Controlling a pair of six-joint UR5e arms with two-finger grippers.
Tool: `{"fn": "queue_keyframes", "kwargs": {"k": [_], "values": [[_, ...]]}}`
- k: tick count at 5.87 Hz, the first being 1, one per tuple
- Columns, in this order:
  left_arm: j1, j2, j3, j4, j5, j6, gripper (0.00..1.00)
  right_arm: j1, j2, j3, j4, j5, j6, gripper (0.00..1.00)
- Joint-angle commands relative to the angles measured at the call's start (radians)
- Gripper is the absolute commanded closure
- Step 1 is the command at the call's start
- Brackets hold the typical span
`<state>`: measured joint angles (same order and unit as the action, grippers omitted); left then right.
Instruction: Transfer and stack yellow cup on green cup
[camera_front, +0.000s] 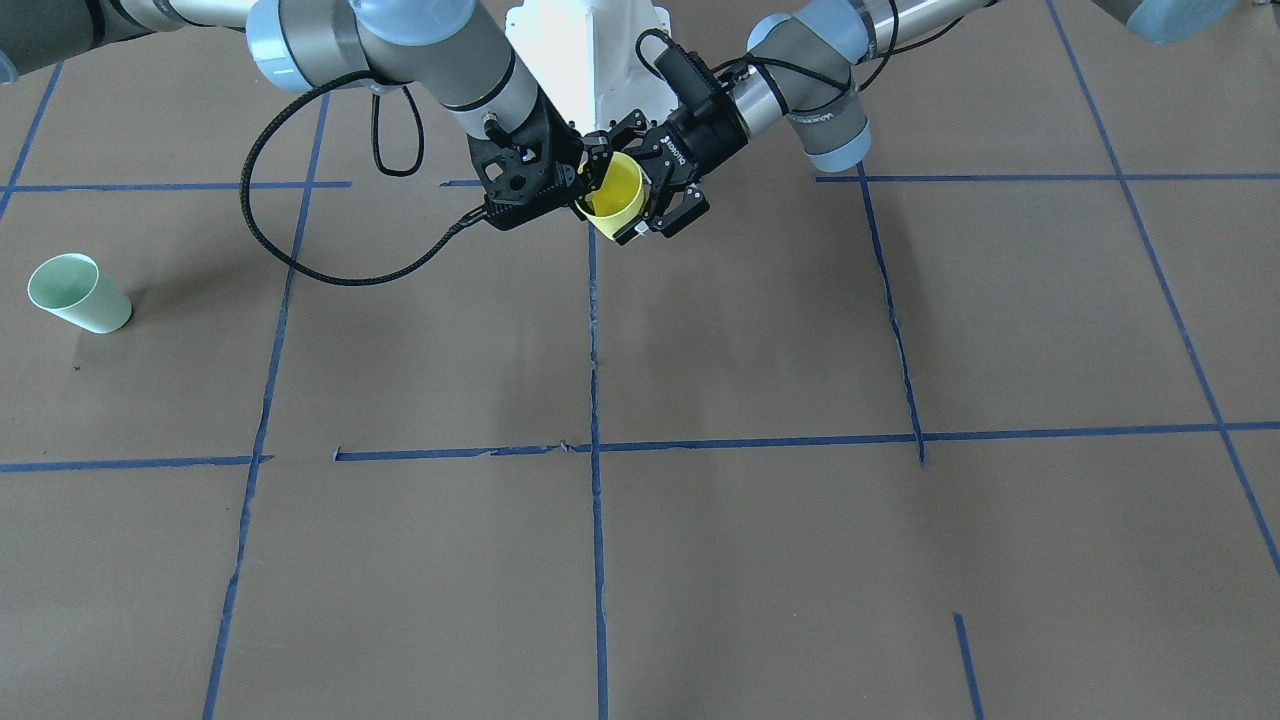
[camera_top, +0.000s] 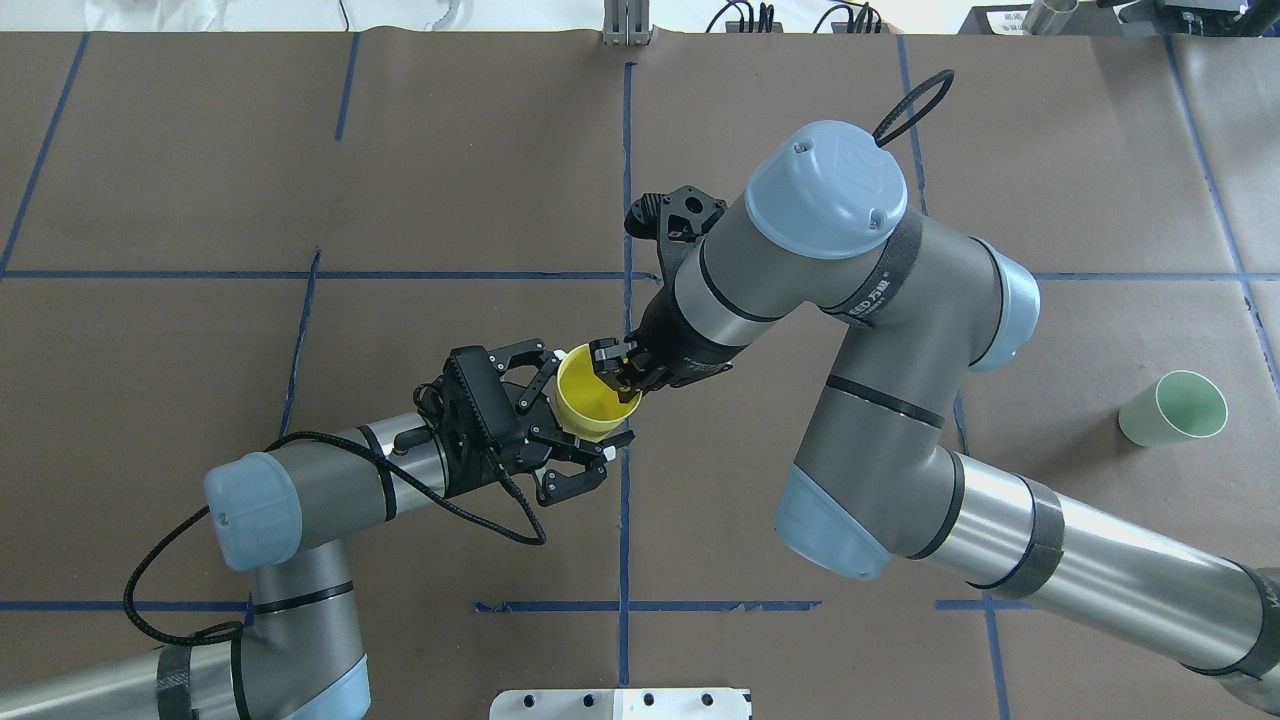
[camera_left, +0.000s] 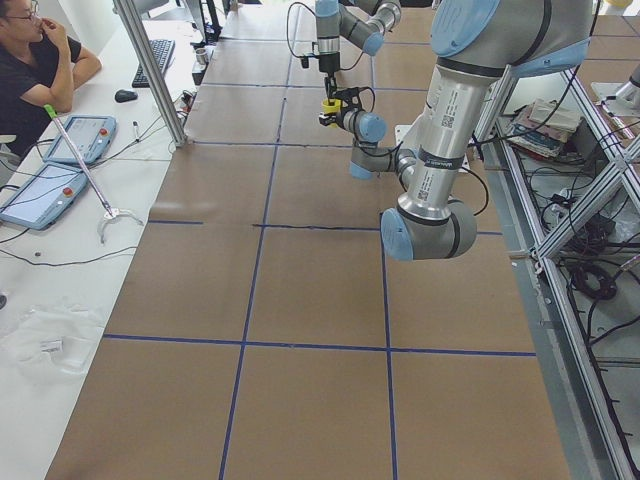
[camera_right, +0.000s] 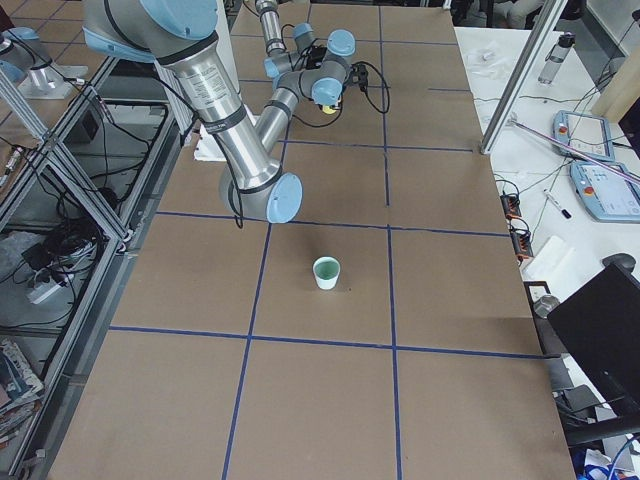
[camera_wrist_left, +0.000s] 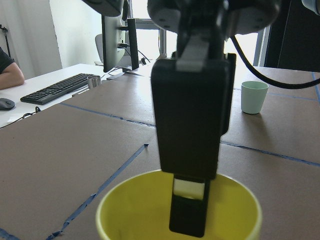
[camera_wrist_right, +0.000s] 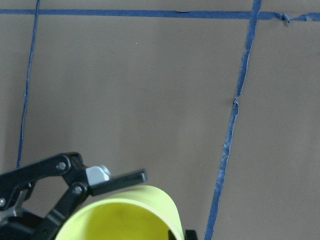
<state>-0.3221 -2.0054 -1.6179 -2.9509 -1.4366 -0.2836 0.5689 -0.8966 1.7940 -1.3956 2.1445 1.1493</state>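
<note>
The yellow cup (camera_front: 612, 192) hangs in the air over the table's middle, near the robot base, tilted with its mouth up. My right gripper (camera_top: 620, 362) is shut on its rim, with one finger (camera_wrist_left: 187, 210) reaching inside the cup (camera_wrist_left: 125, 212). My left gripper (camera_top: 582, 400) is open; its fingers stand on either side of the cup wall (camera_top: 592, 405). One left finger (camera_wrist_right: 117, 181) lies just beside the cup (camera_wrist_right: 125, 215). The green cup (camera_top: 1172, 408) stands upright on the table far to my right, also seen in the front view (camera_front: 80, 295) and the left wrist view (camera_wrist_left: 254, 97).
Brown paper with blue tape lines (camera_top: 624, 520) covers the table. The right arm's elbow (camera_top: 830, 190) rises over the middle. A black cable (camera_front: 300, 260) loops from the right wrist. An operator's desk with a keyboard (camera_wrist_left: 55, 89) runs along the far side.
</note>
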Motion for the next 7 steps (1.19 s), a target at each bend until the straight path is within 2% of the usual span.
{"fn": "queue_keyframes", "kwargs": {"k": [1, 2, 4, 5, 6, 7], "values": [[0.000, -0.001, 0.000, -0.002, 0.001, -0.002, 0.00, 0.008, -0.004, 0.001, -0.002, -0.001, 0.021, 1.00], [0.000, -0.001, 0.000, -0.002, 0.001, -0.002, 0.00, 0.017, -0.007, 0.011, -0.005, -0.001, 0.080, 1.00], [0.000, -0.010, 0.000, 0.003, 0.001, -0.002, 0.00, 0.046, -0.068, 0.069, -0.013, -0.088, 0.179, 1.00], [0.000, -0.012, 0.001, 0.007, 0.001, -0.003, 0.00, 0.084, -0.086, 0.074, -0.014, -0.097, 0.229, 1.00], [0.000, -0.012, 0.000, 0.009, 0.002, -0.003, 0.00, 0.136, -0.150, 0.111, -0.016, -0.095, 0.280, 1.00], [0.001, -0.018, 0.000, 0.012, 0.016, -0.003, 0.00, 0.176, -0.270, 0.172, -0.016, -0.095, 0.297, 1.00]]}}
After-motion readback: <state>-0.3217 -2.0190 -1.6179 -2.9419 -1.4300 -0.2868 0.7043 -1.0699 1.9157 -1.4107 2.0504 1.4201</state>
